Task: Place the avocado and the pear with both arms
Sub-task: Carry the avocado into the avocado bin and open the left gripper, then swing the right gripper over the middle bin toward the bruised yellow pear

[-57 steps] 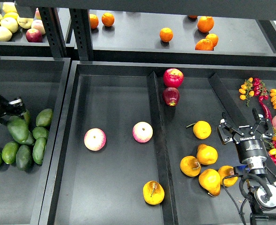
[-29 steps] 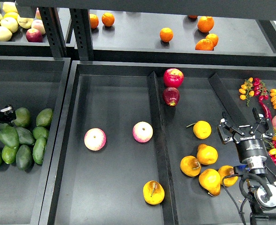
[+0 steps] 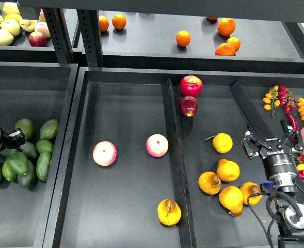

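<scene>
Several green avocados (image 3: 43,155) lie in a pile in the left bin (image 3: 59,77). My left gripper (image 3: 16,138) reaches in from the left edge and sits right over the pile, against an avocado (image 3: 17,161). Its fingers are dark and small, so I cannot tell whether it holds one. Several yellow pears (image 3: 227,170) lie in the right compartment, and one pear (image 3: 169,212) lies in the middle compartment near the front. My right gripper (image 3: 270,140) is open and empty, just right of the pears.
Two pink-yellow apples (image 3: 105,153) (image 3: 157,145) lie in the middle compartment. Two red apples (image 3: 191,86) sit by the divider (image 3: 173,155). Oranges (image 3: 182,38) lie on the back shelf. Chilies and small tomatoes (image 3: 288,103) are at the far right.
My left gripper has moved down and a little to the front over the avocado pile, and the avocados under it have shifted. My right gripper has drifted slightly to the right.
</scene>
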Controlling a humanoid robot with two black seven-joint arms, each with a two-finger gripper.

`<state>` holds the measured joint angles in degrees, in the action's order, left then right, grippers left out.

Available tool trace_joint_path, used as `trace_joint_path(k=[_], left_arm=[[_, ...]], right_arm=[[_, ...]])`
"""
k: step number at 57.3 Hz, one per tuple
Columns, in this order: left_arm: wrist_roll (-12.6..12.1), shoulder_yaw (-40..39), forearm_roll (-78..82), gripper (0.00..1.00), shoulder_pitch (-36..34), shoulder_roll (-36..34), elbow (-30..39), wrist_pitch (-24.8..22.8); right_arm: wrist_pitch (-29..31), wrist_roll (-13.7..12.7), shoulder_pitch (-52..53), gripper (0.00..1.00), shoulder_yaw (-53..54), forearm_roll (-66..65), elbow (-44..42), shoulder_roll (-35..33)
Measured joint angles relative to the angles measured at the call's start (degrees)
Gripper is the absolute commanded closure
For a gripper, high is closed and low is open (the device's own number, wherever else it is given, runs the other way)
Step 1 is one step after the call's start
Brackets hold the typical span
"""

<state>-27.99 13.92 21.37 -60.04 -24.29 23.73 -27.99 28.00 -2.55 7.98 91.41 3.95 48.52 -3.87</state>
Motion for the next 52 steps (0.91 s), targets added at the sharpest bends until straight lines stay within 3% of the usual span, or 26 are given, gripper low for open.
trace_joint_path(k=[17, 52], left_arm=[[0.0, -0.3, 0.1, 0.39, 1.3, 0.5, -0.1, 0.0], [0.0, -0.5, 0.6, 0.01, 1.7, 0.7, 0.1, 0.0]], right_arm=[[0.0, 0.0, -0.6, 0.0, 0.0, 0.0, 0.1, -0.1], [0.0, 0.0, -0.7, 0.0, 0.0, 0.0, 0.3, -0.4]])
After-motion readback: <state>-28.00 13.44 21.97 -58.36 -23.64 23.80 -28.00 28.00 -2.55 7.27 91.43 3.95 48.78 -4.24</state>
